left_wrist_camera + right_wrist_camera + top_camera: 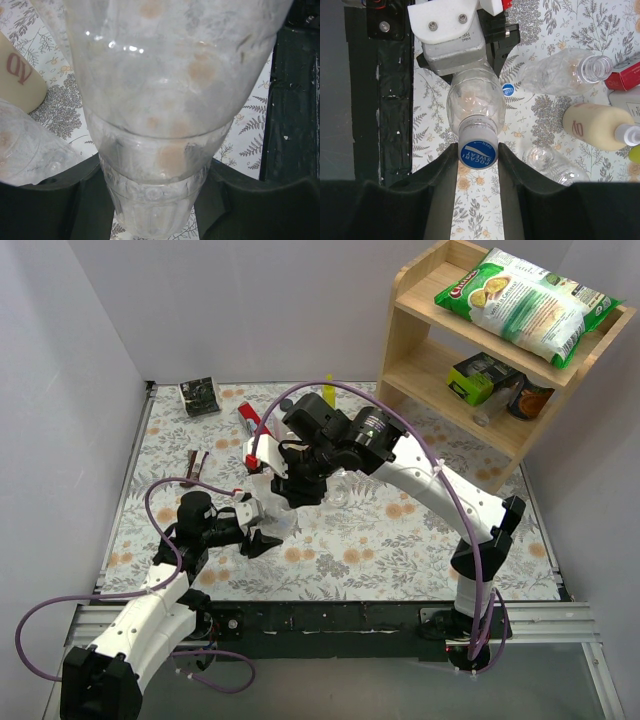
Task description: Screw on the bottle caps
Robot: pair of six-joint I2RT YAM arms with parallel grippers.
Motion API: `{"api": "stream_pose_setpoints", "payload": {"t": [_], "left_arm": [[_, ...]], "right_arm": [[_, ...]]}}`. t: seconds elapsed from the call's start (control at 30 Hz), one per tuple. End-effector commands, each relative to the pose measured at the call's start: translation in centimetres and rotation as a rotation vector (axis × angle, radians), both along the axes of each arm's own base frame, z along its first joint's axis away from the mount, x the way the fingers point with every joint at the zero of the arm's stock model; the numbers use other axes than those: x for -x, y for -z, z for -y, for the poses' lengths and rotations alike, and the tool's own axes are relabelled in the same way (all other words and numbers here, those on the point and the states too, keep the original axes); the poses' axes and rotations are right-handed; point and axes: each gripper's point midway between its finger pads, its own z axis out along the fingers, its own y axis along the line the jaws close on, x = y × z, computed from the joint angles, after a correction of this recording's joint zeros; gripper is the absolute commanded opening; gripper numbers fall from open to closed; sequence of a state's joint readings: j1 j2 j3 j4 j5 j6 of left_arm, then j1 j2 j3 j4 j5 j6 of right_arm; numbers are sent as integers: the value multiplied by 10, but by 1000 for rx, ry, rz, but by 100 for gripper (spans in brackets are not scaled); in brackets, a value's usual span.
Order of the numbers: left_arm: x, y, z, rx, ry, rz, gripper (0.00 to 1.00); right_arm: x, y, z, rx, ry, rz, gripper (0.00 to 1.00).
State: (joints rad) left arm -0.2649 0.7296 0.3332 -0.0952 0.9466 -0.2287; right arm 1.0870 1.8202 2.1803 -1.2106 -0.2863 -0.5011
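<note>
Centre of the right wrist view: the right gripper (477,155) pinches the blue round plastic cap (477,151) on the clear plastic bottle (475,102), which the left gripper (155,200) clamps. The black table edge (390,125) runs close at left, and a loose blue cap (508,89) lies just right.

A clear bottle (475,102) is held over the counter's left half, a blue cap (477,152) seated on its neck. A second blue cap (508,89) lies loose beside an uncapped bottle (560,75) standing upright.

The counter (400,550) is viewed from above its near edge; one bottle (475,102) is seen closely by both wrist cameras.
</note>
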Motion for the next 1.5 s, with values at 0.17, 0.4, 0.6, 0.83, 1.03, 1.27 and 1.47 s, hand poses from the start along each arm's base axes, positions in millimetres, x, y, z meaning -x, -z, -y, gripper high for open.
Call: {"api": "stream_pose_setpoints", "payload": {"t": [0.17, 0.4, 0.6, 0.83, 1.03, 1.27, 1.47], "left_arm": [[-5, -23, 6, 59, 10, 48, 0], [-5, -22, 7, 62, 15, 32, 0], [9, -22, 10, 72, 64, -47, 0], [17, -27, 12, 85, 97, -90, 0], [13, -31, 15, 86, 105, -131, 0], [11, -37, 16, 88, 109, -133, 0], [12, -39, 17, 92, 120, -152, 0]], "right_arm": [[15, 11, 7, 65, -28, -52, 74], [5, 6, 11, 62, 5, 2, 89], [-22, -24, 31, -23, 99, 127, 95], [-21, -61, 33, -286, 38, 134, 95], [-9, -64, 7, -408, -91, 110, 95], [0, -55, -8, -471, -161, 106, 95], [2, -50, -13, -477, -181, 106, 95]]}}
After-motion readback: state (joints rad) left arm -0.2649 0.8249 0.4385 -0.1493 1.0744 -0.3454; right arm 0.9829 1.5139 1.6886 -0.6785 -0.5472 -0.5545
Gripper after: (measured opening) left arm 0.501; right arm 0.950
